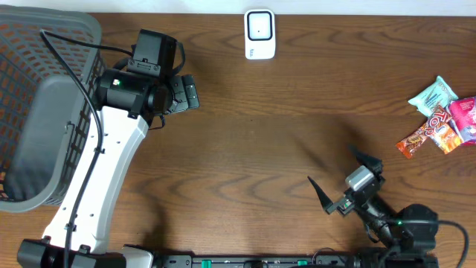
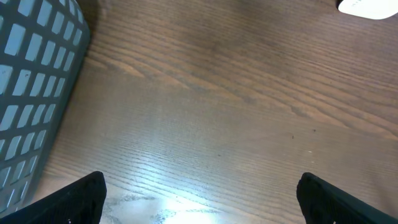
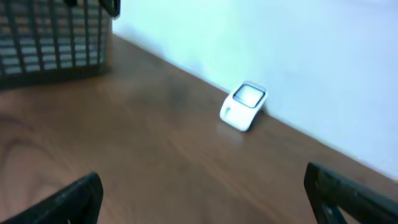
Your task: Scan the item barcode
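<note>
The white barcode scanner (image 1: pixel 260 33) stands at the table's far edge, also in the right wrist view (image 3: pixel 244 106); its corner shows in the left wrist view (image 2: pixel 370 6). The items, several snack packets (image 1: pixel 439 119), lie at the right edge: a teal one (image 1: pixel 433 95), a pink one (image 1: pixel 465 115) and an orange-brown bar (image 1: pixel 422 135). My left gripper (image 1: pixel 195 93) (image 2: pixel 199 202) hovers open over bare wood left of the scanner, holding nothing. Near the front edge my right gripper (image 1: pixel 332 167) (image 3: pixel 202 199) stands open and empty, left of the packets.
A grey mesh basket (image 1: pixel 44 112) fills the far left of the table, close beside the left arm (image 2: pixel 31 93) and far off in the right wrist view (image 3: pixel 56 37). A white wall runs behind the scanner.
</note>
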Available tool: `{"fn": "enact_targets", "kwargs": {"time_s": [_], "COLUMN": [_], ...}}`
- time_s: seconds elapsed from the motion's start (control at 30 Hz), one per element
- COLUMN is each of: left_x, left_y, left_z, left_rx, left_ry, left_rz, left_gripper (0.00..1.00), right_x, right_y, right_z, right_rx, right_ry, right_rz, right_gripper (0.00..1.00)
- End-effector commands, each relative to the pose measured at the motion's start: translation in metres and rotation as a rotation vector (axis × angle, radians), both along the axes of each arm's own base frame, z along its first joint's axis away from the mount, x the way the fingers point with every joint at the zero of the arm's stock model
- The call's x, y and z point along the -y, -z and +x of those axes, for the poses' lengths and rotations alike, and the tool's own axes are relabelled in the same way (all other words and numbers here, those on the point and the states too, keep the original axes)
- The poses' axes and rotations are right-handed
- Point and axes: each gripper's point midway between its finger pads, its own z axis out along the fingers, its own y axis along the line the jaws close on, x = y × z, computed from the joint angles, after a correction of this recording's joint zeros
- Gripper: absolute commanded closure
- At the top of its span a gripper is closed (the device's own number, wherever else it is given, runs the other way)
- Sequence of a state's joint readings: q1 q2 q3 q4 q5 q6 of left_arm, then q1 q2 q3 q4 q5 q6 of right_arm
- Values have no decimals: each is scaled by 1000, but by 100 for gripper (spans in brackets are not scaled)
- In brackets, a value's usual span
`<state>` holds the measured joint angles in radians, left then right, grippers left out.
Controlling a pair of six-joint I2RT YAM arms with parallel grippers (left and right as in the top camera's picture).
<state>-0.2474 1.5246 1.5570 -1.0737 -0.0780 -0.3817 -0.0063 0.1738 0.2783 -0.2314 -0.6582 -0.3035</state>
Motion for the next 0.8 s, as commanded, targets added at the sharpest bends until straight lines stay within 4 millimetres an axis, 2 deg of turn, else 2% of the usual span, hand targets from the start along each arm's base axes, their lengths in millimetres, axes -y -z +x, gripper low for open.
{"fn": "enact_targets", "kwargs": {"time_s": [0.0,0.13,0.3,0.53,0.67,0.77], "left_x": [-3,-3,-3,-3,-3,-3], "left_y": [0,0,0,0,0,0], "left_z": [-1,-1,-1,-1,-1,-1], "left_rx": [0,0,0,0,0,0], "left_ry": [-4,-4,-4,-4,-4,-4], "left_rz": [11,11,11,11,11,11], "left_gripper": [2,2,2,2,2,2], "right_x": [-1,5,26,38,49,55], "right_y": [4,4,9,22,23,38], "right_z": [1,4,17,27,31,33], "right_rx": [87,158,159,147,144,85], "right_ry": [-5,37,185,262,330,371], "right_rz": [0,9,93,112,112,103], "right_gripper": [1,1,1,1,1,1]}}
